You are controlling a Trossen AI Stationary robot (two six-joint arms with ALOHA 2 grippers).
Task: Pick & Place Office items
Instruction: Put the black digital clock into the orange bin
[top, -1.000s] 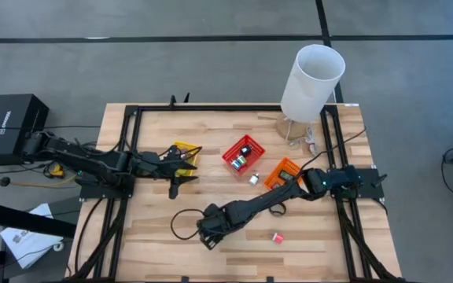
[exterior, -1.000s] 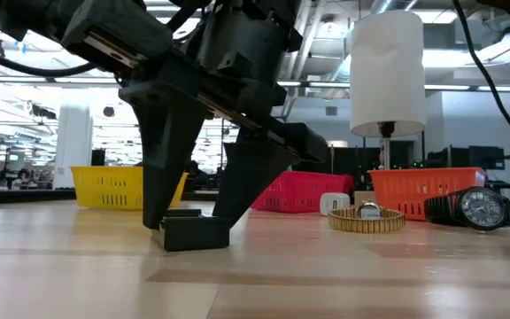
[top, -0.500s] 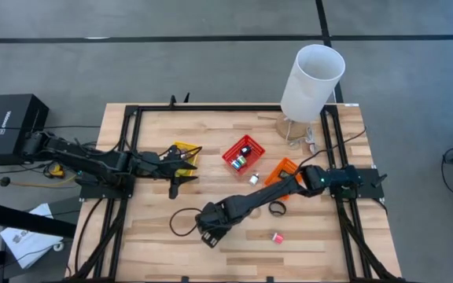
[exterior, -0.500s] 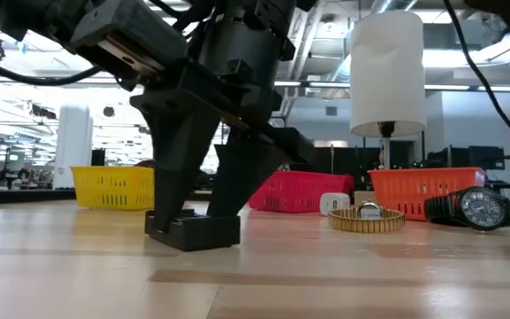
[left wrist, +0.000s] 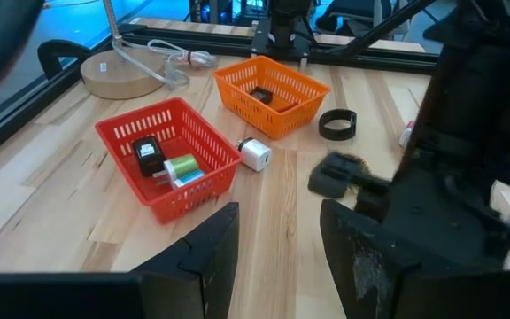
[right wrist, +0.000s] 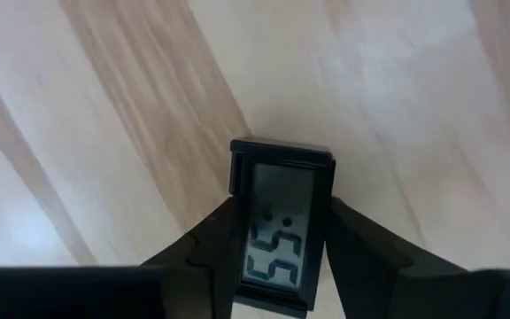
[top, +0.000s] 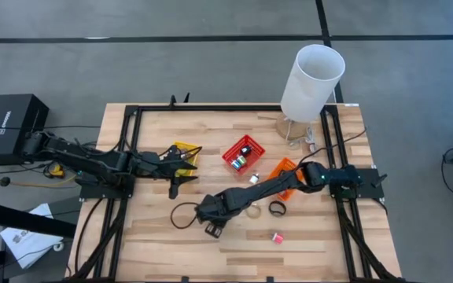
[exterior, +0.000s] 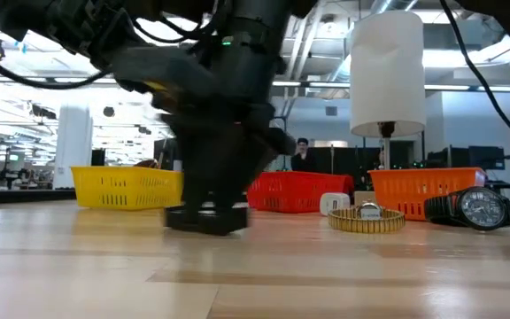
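Small digital clock [right wrist: 281, 226], black case with LCD face: sits between the two fingers of the right gripper [right wrist: 277, 252], pads against its long sides, so the gripper is clamped on it. Clock's long axis runs along the fingers, display facing the wrist camera. In the high view the right gripper [top: 212, 222] is low at the front-centre of the wooden table [top: 156, 244]; the low view shows the clock [exterior: 207, 218] at or just off the surface, cannot tell which.

Baskets lie away from the grasp point, toward the table's far side: red basket [top: 244, 154], orange basket [top: 286, 170], yellow basket [top: 184, 150]. Judgement: the carry goes back toward the baskets, and the right arm is the one placed for it.

Loose nearby: gold watch [exterior: 367, 216], black watch [exterior: 473, 209], small white charger [left wrist: 255, 153].

Left gripper [left wrist: 277, 235] waits by the yellow basket, fingers apart, empty.
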